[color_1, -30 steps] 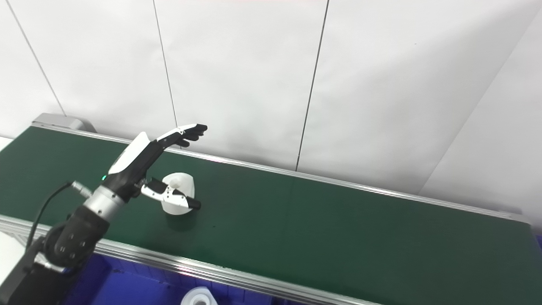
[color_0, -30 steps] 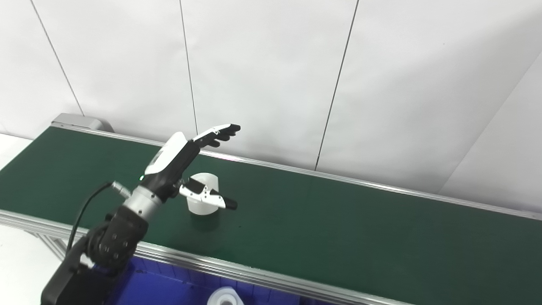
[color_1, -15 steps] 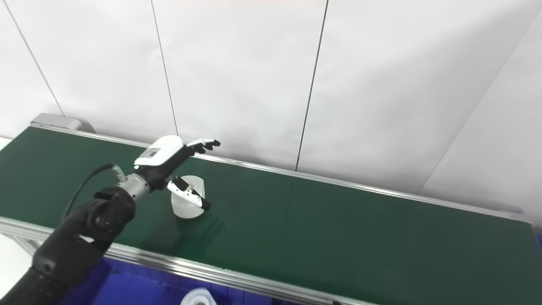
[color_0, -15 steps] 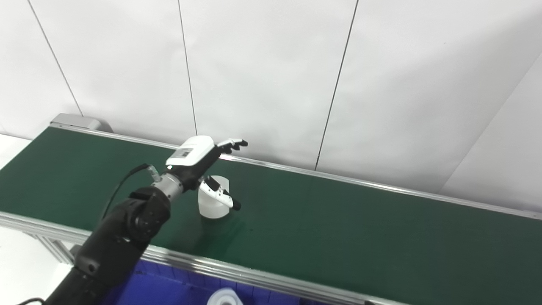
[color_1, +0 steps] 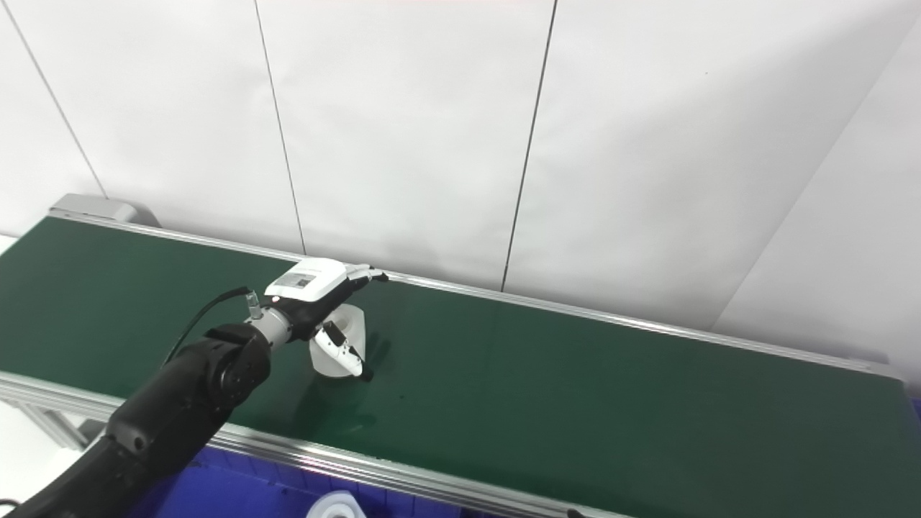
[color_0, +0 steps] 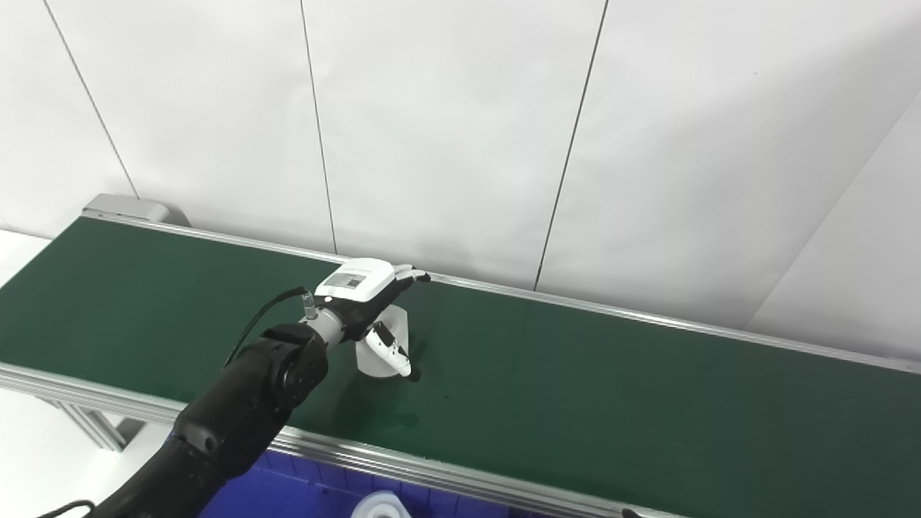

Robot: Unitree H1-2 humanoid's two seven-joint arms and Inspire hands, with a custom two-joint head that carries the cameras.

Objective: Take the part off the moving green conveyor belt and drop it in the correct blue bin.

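Green belting is the landmark: the conveyor belt (color_0: pixel 575 388) runs from the grey end housing (color_0: pixel 129 208) at its left end across to the right edge of view, with the white panelled wall (color_0: pixel 460 129) just behind its far rail. Left of the belt's middle stands the white part (color_0: pixel 385 352), upright on the belt, a short cup-like piece. The left hand (color_0: pixel 367 302) reaches over it from the near-left side, palm down above the part's top, fingers (color_0: pixel 414 274) stretched toward the far rail and thumb hanging down the part's right face; the hand is spread and not yet closed, so I judge it is set to cage the moving part before clamping. Below the belt's near rail (color_0: pixel 403 467) a blue bin (color_0: pixel 288 496) shows, with another white part (color_0: pixel 381 506) inside. Nothing on the belt blocks the lift; the near rail must be cleared on the way down. Only a dark fingertip of the right hand is in view, at the bottom edge right of the middle
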